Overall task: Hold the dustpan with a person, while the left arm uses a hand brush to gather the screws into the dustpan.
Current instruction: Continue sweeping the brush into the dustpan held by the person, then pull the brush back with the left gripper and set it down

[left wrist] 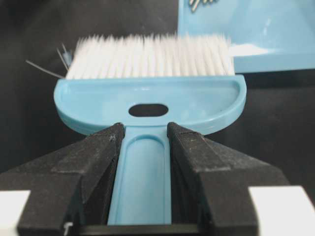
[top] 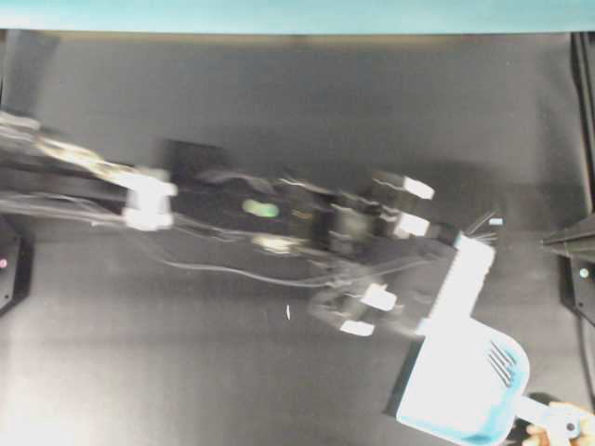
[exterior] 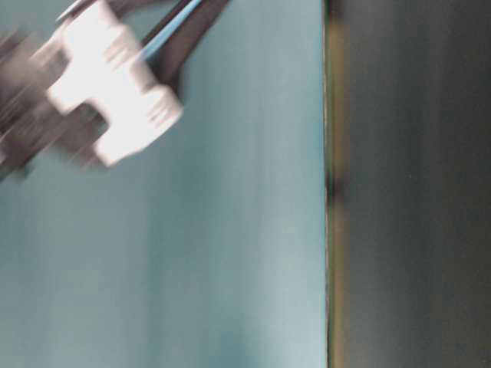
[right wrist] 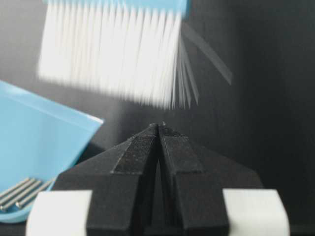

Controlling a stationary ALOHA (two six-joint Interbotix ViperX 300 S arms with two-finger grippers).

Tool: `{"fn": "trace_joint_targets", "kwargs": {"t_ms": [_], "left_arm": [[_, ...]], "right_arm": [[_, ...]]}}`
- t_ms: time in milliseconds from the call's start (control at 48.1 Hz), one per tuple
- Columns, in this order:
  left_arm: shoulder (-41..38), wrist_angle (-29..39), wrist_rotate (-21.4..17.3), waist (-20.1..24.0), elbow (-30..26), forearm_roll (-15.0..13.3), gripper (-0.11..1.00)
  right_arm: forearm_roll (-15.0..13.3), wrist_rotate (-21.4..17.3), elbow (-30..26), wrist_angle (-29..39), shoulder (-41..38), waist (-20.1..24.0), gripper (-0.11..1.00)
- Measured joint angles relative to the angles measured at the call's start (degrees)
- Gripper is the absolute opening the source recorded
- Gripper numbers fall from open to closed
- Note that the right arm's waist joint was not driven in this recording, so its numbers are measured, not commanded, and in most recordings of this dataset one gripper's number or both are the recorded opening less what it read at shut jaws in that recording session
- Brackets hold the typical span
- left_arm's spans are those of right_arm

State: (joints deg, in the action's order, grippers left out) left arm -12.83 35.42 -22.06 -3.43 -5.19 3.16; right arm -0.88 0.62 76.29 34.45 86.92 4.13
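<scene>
The left gripper (left wrist: 142, 135) pinched the slim handle of the hand brush (left wrist: 150, 101), whose white bristles (top: 469, 269) stood at the dustpan's (top: 465, 386) lip, near the tabletop's (top: 279, 102) bottom right corner. Screws (right wrist: 19, 192) lay inside the pan. A person's hand (top: 562, 435) held its handle. The right gripper (right wrist: 158, 129) was pressed together, empty.

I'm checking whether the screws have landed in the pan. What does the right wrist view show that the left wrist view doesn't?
Only the right wrist view shows the shut, empty right end effector.

Only the left wrist view shows the left end effector clamped on the hand brush handle, and the oval hole in its head.

Both show the brush's white bristles, part of the blue dustpan with screws inside and the dark table.
</scene>
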Motion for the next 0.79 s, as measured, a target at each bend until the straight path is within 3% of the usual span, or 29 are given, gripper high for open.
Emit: {"fn": "trace_joint_targets", "kwargs": {"t_ms": [312, 457, 624, 790], "left_arm": [[10.81, -10.02, 8.53, 0.79, 21.97, 0.00, 0.33], [15.38, -15.73, 11.43, 1.32, 29.27, 0.00, 0.33], [18.90, -18.98, 13.10, 1.49, 34.80, 0.00, 0.33], [19.95, -19.16, 14.85, 1.49, 36.83, 0.00, 0.33]], "right_arm": [[0.00, 0.00, -0.09, 0.00, 0.00, 0.00, -0.01], [0.00, 0.00, -0.09, 0.00, 0.00, 0.00, -0.01], [0.00, 0.00, 0.00, 0.00, 0.09, 0.00, -0.01], [0.00, 0.00, -0.09, 0.00, 0.09, 0.00, -0.01]]}}
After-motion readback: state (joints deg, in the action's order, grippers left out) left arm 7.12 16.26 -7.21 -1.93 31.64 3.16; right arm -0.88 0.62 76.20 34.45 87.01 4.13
